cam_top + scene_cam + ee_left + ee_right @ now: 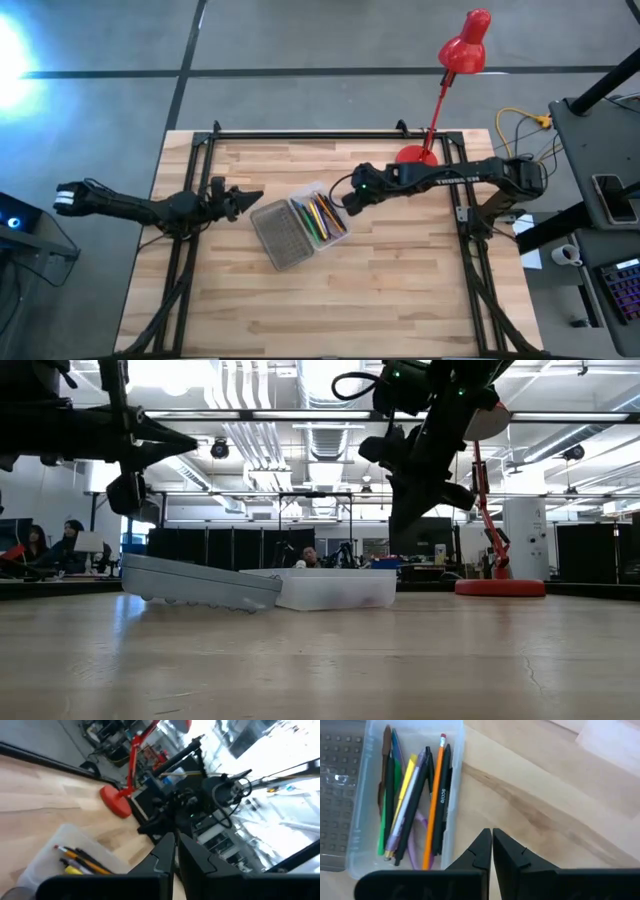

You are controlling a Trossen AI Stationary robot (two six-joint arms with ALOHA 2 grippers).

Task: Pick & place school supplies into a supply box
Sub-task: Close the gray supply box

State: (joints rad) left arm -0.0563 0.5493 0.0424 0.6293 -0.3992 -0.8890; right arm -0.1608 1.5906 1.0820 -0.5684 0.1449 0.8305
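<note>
The supply box lies open on the table's middle, its ribbed grey half flat beside the clear tray. In the tray lie the school supplies: black, green, yellow, purple and orange pens and pencils, packed lengthwise. My right gripper hangs shut above the table just right of the tray, empty. My left gripper is shut and held level above the table, left of the box's far end, holding nothing.
A red desk lamp stands with its base at the table's far right, its head reaching beyond the far edge. Bare wood lies in front of and to either side of the box. People sit at desks in the room behind.
</note>
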